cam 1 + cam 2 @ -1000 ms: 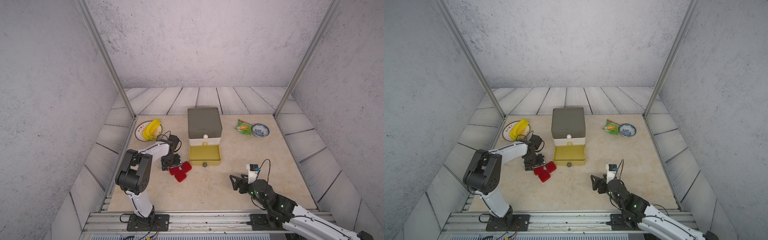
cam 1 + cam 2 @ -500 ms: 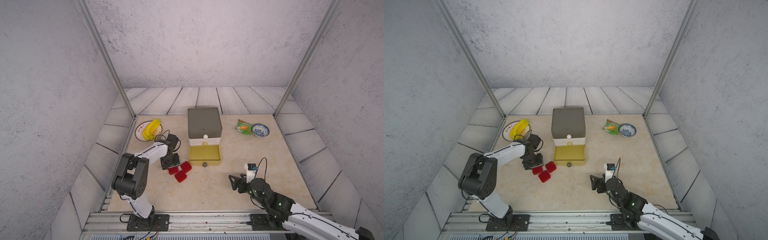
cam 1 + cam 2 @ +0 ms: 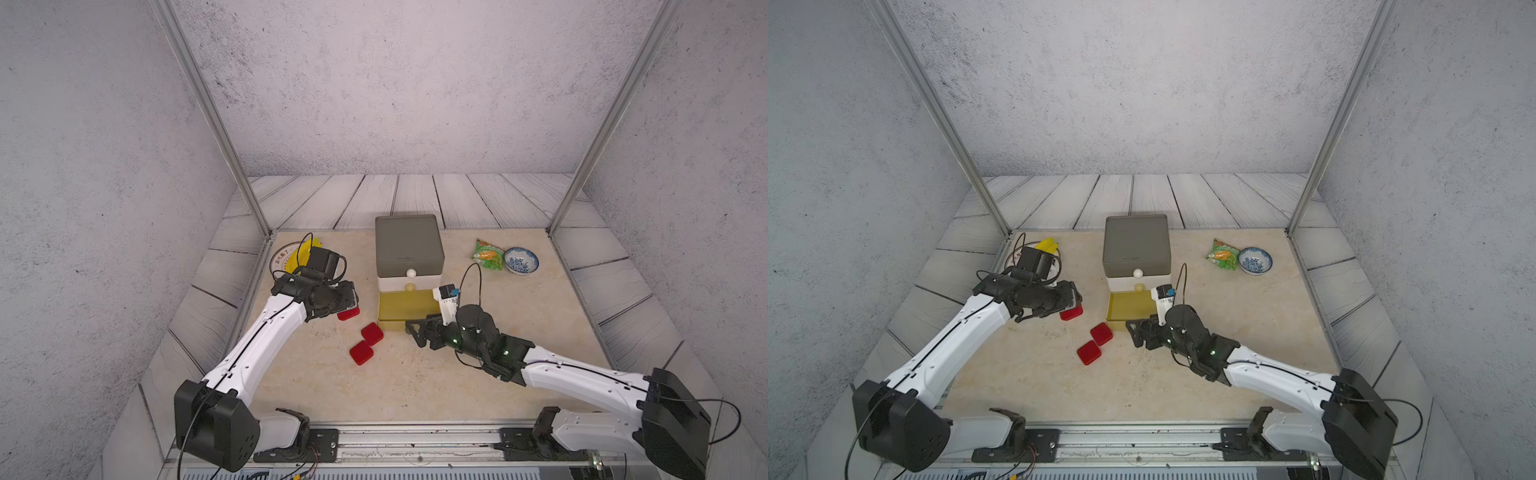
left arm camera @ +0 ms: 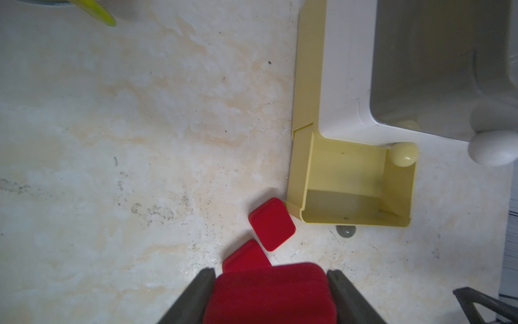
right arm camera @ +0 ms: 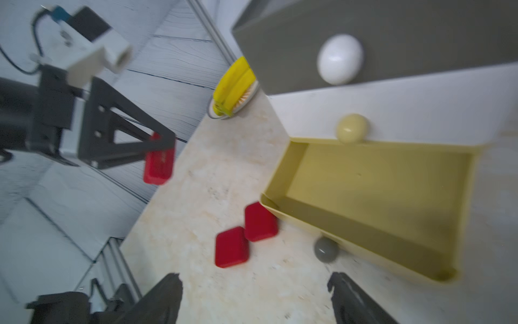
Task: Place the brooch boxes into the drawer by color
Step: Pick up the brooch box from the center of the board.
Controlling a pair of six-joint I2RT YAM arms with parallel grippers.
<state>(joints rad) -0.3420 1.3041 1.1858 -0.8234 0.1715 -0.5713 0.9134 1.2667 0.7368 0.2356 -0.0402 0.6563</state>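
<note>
The drawer stands mid-table with its yellow bottom tier pulled out and nothing in it. My left gripper is shut on a red brooch box, held well above the table left of the yellow tier; the wrist view shows the box filling the gap between the fingers. Two more red brooch boxes lie on the table by the tier's front left corner. My right gripper is open, holding nothing, raised in front of the tier near its grey knob.
A plate with a banana sits at the back left, behind the left arm. A green snack packet and a blue-and-white bowl lie at the back right. Metal frame posts stand at the back corners.
The left gripper has shut on one red box from the cluster and lifted it off the table. The right arm has reached forward and left to the front of the yellow tier.
</note>
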